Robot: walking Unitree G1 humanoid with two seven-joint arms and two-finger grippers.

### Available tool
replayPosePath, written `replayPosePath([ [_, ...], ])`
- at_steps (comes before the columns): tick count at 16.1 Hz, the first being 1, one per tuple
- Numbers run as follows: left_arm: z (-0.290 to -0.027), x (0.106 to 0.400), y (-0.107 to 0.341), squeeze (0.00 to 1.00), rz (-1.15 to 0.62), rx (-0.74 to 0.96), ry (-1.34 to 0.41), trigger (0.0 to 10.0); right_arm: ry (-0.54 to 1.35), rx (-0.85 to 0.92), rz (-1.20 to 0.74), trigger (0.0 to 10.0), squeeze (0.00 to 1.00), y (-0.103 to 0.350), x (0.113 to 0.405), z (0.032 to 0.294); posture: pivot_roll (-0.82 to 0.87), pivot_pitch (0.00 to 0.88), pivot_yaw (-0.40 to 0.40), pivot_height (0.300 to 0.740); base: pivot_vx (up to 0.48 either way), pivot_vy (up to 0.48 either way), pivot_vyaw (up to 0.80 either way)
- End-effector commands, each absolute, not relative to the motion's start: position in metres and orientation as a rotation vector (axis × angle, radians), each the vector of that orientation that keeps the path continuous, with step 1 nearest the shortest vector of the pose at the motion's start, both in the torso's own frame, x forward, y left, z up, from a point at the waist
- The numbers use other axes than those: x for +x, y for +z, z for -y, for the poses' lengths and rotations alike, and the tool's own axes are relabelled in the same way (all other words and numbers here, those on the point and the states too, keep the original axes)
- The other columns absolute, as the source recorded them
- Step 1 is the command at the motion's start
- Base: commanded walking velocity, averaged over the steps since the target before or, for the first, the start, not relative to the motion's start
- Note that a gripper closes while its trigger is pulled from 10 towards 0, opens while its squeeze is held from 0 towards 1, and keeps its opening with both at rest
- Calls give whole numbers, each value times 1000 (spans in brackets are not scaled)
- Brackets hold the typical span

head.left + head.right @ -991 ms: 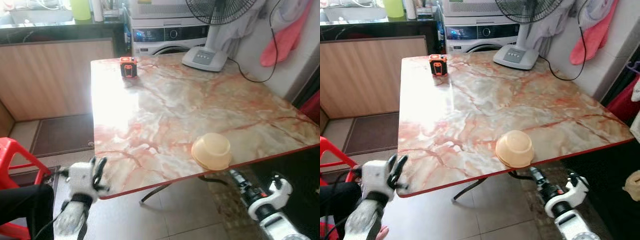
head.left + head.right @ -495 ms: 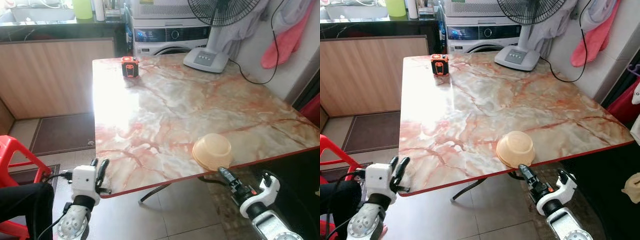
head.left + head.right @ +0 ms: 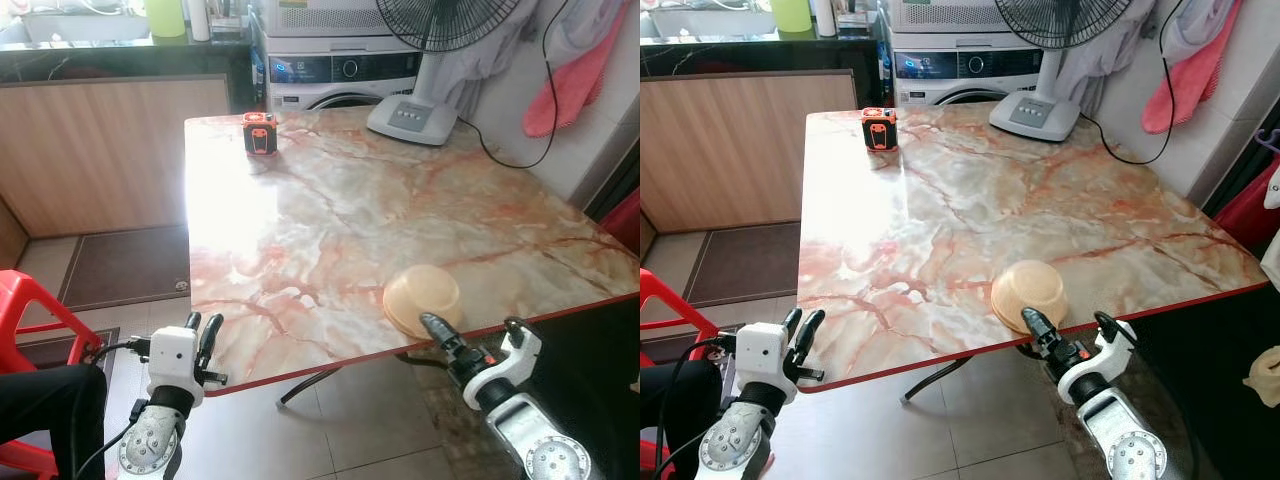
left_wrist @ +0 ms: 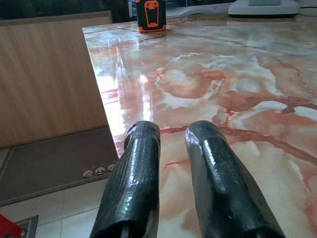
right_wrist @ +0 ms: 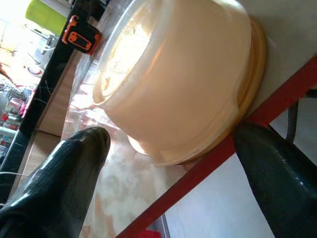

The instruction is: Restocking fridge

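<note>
Near the lower-right desk (image 3: 330, 210) edge sat the cream container (image 3: 423, 299); the right end effector (image 3: 462, 350) gaped around it, while the left end effector (image 3: 198, 335), fingers slightly parted, hovered lower left.

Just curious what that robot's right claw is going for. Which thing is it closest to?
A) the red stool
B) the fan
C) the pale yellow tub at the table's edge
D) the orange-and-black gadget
C: the open right gripper sits right at the pale yellow tub by the table's near edge.
</note>
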State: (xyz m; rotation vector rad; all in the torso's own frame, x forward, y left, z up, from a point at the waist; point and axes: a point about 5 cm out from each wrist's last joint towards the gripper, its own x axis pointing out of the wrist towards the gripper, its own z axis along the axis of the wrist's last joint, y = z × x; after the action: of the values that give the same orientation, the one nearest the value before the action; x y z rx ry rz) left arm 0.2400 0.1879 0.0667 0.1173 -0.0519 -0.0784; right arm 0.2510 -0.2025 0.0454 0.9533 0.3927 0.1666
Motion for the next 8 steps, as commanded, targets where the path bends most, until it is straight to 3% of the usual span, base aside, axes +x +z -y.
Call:
replayPosePath([
  [1, -185, 242, 68, 0, 57, 119, -84, 10000, 154, 938, -381, 10000, 0, 48, 255, 205, -55, 0, -89, 740, 0, 0, 0],
  [2, -184, 242, 68, 0, 56, 118, -84, 10000, 150, 938, -382, 8667, 0, 48, 256, 205, -54, 0, -90, 740, 0, 0, 0],
  [3, -184, 243, 68, 0, 56, 118, -83, 10000, 144, 933, -383, 5765, 0, 47, 256, 206, -51, 0, -91, 740, 0, 0, 0],
  [4, -184, 243, 68, 0, 54, 118, -82, 10000, 130, 924, -389, 8627, 0, 46, 257, 207, -52, 0, -91, 740, 0, 0, 0],
  [5, -184, 243, 67, 0, 50, 117, -81, 10000, 122, 919, -391, 10000, 0, 44, 257, 208, -53, 0, -92, 740, 0, 0, 0],
  [8, -184, 243, 67, 0, 45, 118, -77, 10000, 106, 915, -400, 10000, 0, 42, 256, 210, -53, 0, -91, 740, 0, 0, 0],
])
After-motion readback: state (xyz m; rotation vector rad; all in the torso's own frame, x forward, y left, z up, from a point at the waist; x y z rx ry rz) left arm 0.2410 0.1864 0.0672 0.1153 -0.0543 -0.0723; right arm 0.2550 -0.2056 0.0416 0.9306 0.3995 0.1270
